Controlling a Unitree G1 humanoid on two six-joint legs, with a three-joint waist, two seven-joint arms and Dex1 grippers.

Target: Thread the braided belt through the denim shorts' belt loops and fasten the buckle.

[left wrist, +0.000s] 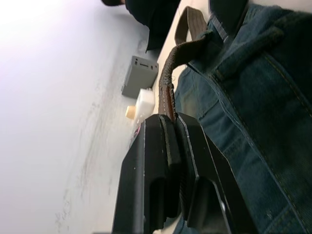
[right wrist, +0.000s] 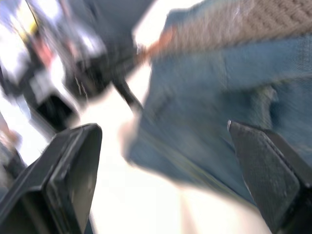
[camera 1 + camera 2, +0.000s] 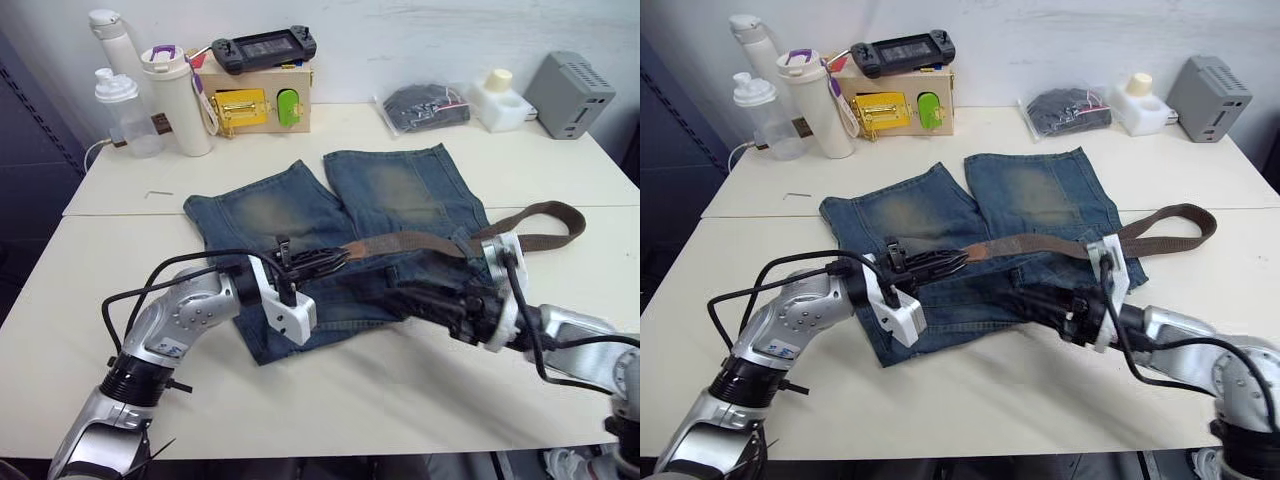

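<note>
My left gripper [image 3: 958, 262] is clamped on the braided belt [image 3: 1040, 243] tip — the strap runs along the denim shorts [image 3: 1040, 200] waistband toward my right gripper [image 3: 1025, 297], which hovers spread wide just beside it.

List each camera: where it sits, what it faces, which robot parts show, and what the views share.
Left eye view: on the head, looking forward and down at the table; both arms show.
Right eye view: beside it, same scene.
Left wrist view: on the left wrist, looking along the left gripper, shut on the braided belt.
Right wrist view: on the right wrist, looking along the open right gripper over the denim shorts.
Shared: belt and shorts show in all four.
</note>
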